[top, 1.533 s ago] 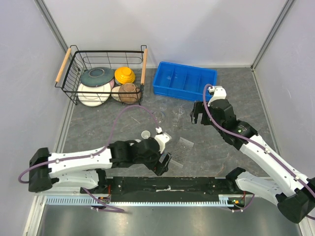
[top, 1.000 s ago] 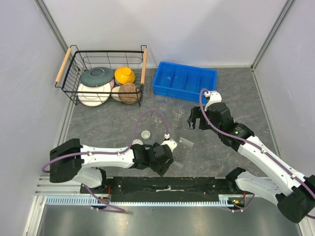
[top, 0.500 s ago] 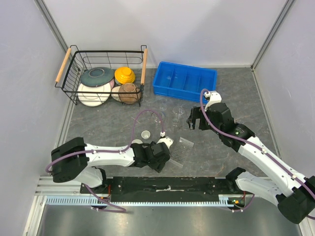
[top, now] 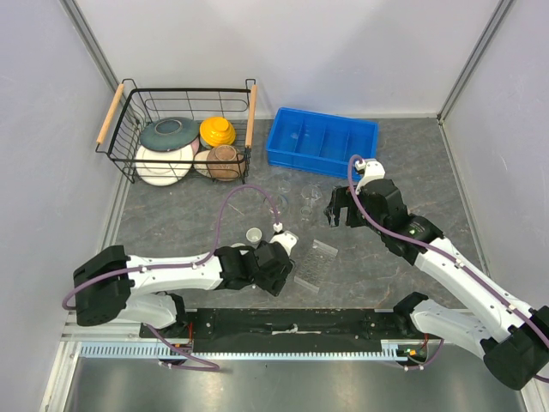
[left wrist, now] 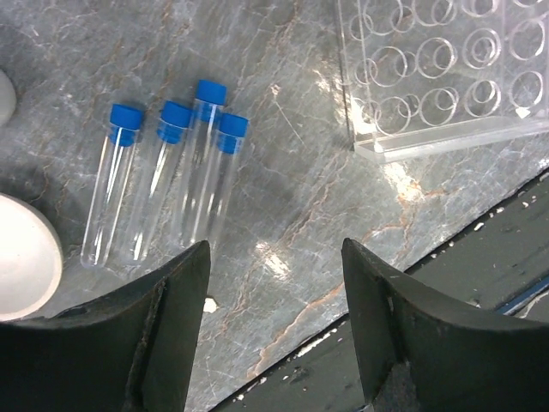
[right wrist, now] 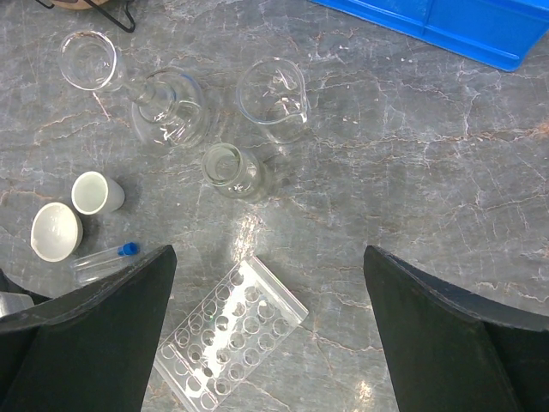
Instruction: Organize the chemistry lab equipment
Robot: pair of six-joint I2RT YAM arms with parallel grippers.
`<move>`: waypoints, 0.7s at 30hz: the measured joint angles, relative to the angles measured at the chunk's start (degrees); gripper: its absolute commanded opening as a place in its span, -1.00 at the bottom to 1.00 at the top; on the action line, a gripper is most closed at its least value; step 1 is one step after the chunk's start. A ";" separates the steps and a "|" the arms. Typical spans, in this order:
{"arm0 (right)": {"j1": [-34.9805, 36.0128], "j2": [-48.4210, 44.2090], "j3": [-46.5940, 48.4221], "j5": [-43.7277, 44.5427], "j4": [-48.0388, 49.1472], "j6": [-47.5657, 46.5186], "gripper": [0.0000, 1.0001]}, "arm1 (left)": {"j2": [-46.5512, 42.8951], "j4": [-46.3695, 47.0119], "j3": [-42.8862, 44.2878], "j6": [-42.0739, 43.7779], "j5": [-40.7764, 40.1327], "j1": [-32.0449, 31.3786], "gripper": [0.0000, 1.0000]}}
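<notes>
Grey marbled desk (top: 171, 219): wire basket (top: 110, 114), blue bin (top: 319, 163), clear glassware (right wrist: 273, 99), gridded rack (right wrist: 232, 335), four blue-capped tubes (left wrist: 163, 184), white cups (right wrist: 56, 232)

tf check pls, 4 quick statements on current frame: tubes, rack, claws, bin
1. Four blue-capped test tubes lie flat on the table under the left claw. True.
2. The tubes are slotted into the clear rack. False: the rack's visible holes are empty, and the tubes lie beside it, apart from it.
3. The right claw is open with nothing in it. True.
4. A beaker sits inside the blue bin. False: the bin looks empty, and the beaker stands on the table in front of it.
</notes>
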 measured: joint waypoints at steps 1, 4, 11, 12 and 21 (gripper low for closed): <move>0.00 0.00 0.00 0.00 0.02 -0.02 0.96 | 0.00 -0.04 0.00 0.09 0.00 0.24 0.39; 0.00 0.00 0.00 0.00 0.02 -0.02 0.96 | 0.04 -0.07 0.00 0.39 0.00 0.96 0.39; 0.00 -0.02 0.00 -0.04 0.00 -0.33 0.96 | 1.84 0.59 -0.02 0.72 0.39 1.49 0.36; 0.00 -0.02 0.00 -0.04 0.02 -0.37 0.96 | 2.16 0.68 -0.09 0.72 0.44 1.51 0.35; 0.00 -0.02 0.00 -0.09 0.02 -0.39 0.96 | 2.99 1.68 -0.90 0.72 1.66 1.55 0.25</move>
